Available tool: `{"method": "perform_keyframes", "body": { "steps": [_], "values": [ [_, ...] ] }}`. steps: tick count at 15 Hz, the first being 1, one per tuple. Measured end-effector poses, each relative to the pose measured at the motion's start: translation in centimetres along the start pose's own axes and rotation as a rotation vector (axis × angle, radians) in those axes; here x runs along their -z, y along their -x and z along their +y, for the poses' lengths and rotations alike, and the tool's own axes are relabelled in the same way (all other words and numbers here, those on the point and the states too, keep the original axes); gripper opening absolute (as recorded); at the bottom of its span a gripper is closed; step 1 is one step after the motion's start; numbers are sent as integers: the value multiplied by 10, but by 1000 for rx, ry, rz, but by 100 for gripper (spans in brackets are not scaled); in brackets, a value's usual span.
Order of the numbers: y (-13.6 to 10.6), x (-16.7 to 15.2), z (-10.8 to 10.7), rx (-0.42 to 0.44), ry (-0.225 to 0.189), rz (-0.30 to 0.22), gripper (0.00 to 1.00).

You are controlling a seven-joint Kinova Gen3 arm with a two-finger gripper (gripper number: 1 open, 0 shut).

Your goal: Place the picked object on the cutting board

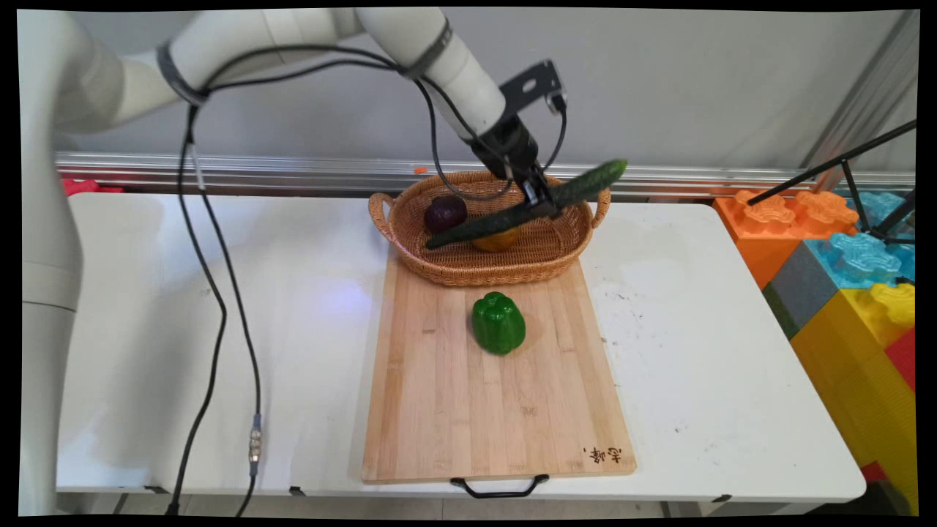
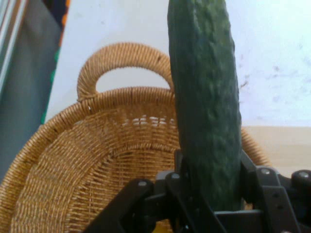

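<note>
My gripper (image 1: 543, 205) is shut on a long dark green cucumber (image 1: 585, 184), held tilted above the wicker basket (image 1: 446, 272) at the far end of the cutting board. In the hand view the cucumber (image 2: 206, 97) runs up between the black fingers (image 2: 182, 167), over the basket's woven wall and handle (image 2: 124, 53). Inside the basket lie a dark purple round vegetable (image 1: 445, 213) and an orange one (image 1: 496, 240), partly hidden under the cucumber. A green bell pepper (image 1: 498, 323) sits on the wooden cutting board (image 1: 498, 410), nearer than the basket.
Black cables (image 1: 219, 307) hang from the arm over the table's left half. Big coloured toy blocks (image 1: 856, 278) stand off the right edge, with a black tripod leg (image 1: 842, 161) above them. A metal rail (image 1: 219, 172) runs along the wall behind the white table (image 1: 732, 351).
</note>
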Motion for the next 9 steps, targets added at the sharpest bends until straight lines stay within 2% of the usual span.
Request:
{"method": "perform_keyframes", "body": {
  "steps": [4, 9],
  "values": [
    [-20, 44, 26, 47, 6, 28, 0],
    [-31, 70, 65, 97, 44, 5, 0]
  ]
}}
